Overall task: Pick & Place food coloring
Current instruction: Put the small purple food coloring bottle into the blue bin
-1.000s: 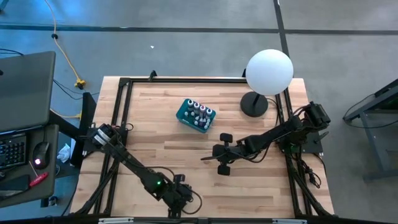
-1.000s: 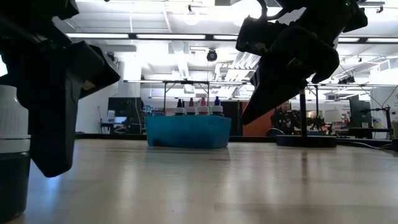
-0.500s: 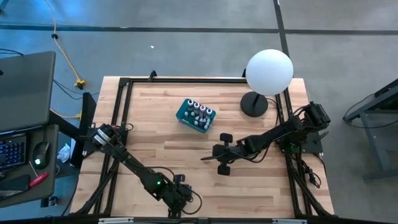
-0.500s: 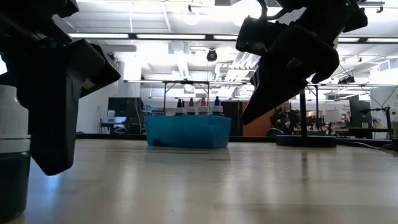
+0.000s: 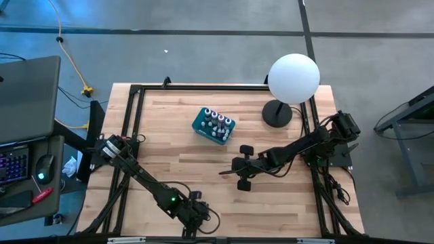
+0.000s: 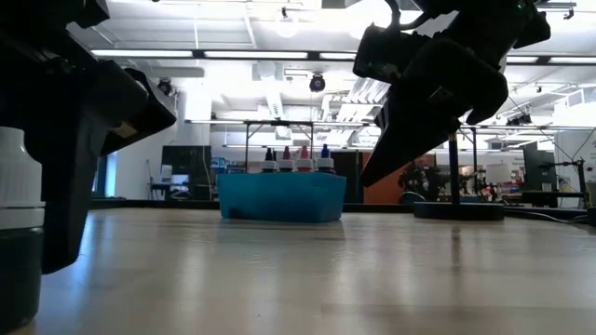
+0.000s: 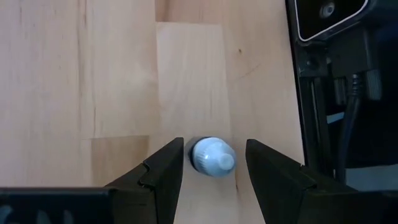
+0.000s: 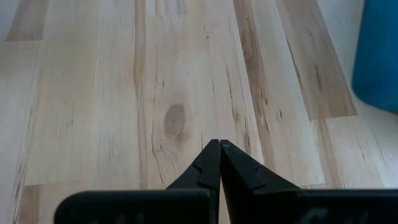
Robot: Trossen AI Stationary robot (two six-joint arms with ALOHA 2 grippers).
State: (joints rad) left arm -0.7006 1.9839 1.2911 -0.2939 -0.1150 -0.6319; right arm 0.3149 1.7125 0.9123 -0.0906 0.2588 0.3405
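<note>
Wooden surface (image 5: 203,163) inside a black frame, white globe lamp (image 5: 293,78) at the far right corner. Teal box (image 5: 213,125) near the middle, holding a cluster of white-capped bottles (image 5: 217,123). Right gripper (image 5: 234,168) hanging above bare wood, jaws closed on nothing. Left gripper (image 7: 208,180) at the near edge, jaws open astride one upright bottle (image 7: 211,157), not pressing it.

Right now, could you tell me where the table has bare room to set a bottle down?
The bare wood between the teal box and the left arm's base is free, as is the strip along the far edge beside the lamp. It is crowded near the front edge, where the open left gripper straddles a bottle, and mid-table around the shut right gripper.
</note>
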